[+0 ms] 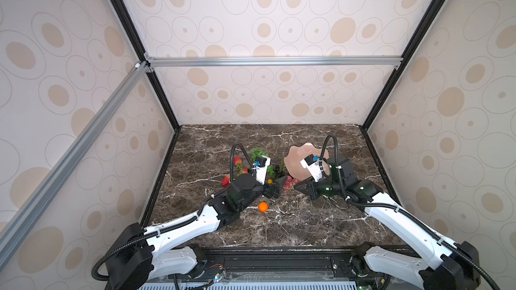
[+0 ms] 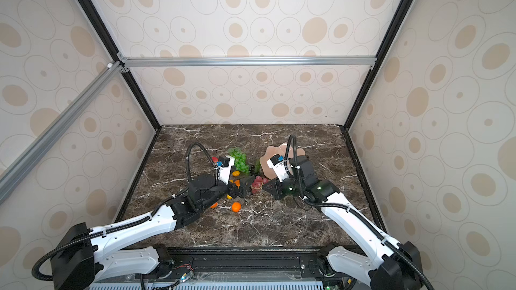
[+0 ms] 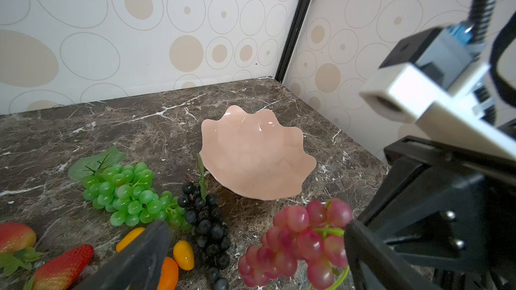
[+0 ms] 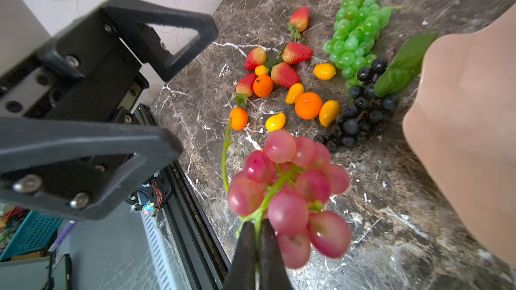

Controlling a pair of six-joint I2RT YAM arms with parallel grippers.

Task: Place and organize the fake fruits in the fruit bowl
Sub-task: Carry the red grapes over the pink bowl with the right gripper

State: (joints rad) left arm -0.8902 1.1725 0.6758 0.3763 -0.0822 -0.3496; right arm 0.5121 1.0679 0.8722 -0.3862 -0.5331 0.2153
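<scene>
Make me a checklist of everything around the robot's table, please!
Surface: dark marble tabletop, no spills seen.
Job's things: fruit bowl empty; red grapes hang from the right gripper; green grapes, black grapes, strawberries, tangerines and kumquats lie on the tabletop, outside the bowl.
Clutter: nothing seen.
Grippers: right gripper shut on the red grapes' stem; left gripper open, holding nothing.
Cables: a black hose loops above each wrist.
Surroundings: spotted walls, metal frame bar.
</scene>
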